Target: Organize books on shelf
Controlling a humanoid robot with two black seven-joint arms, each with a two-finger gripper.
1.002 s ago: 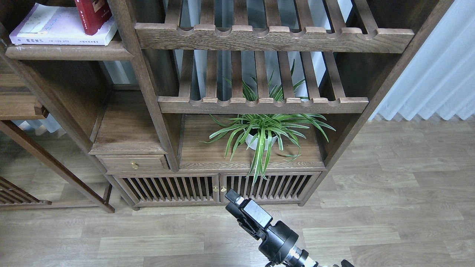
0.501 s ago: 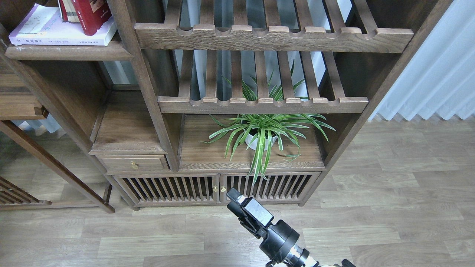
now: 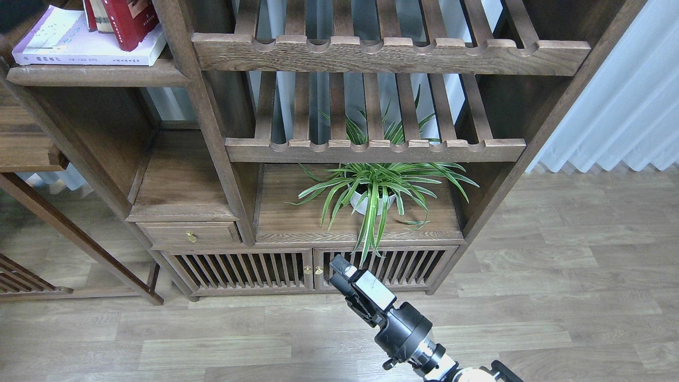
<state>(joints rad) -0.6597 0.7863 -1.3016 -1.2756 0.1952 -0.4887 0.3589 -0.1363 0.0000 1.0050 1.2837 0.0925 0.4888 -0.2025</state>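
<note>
Top left corner, on the shelf [image 3: 98, 74], a solid dark-brown board with a worn front edge: three books, two cropped by the frame. One pale white-lavender book [image 3: 79, 45] lying flat, spine forward, small dark print along it. One dark maroon book [image 3: 130, 21] standing on top of it, leaning. One more red book [image 3: 91, 13] just left of the maroon one, only a sliver showing, pale page edges beside it.

Two slatted racks with notched rails to the right, upper rack [image 3: 390, 53] and lower rack [image 3: 374, 148]. One spider plant [image 3: 379, 188] in a white pot below them.

Both arms in sight: right gripper [image 3: 345, 273] low at centre, over the floor, well apart from the books. Fingers seen end-on and dark; cannot tell whether parted or closed. Left gripper partly in frame, a dark blur at the top left corner.
</note>
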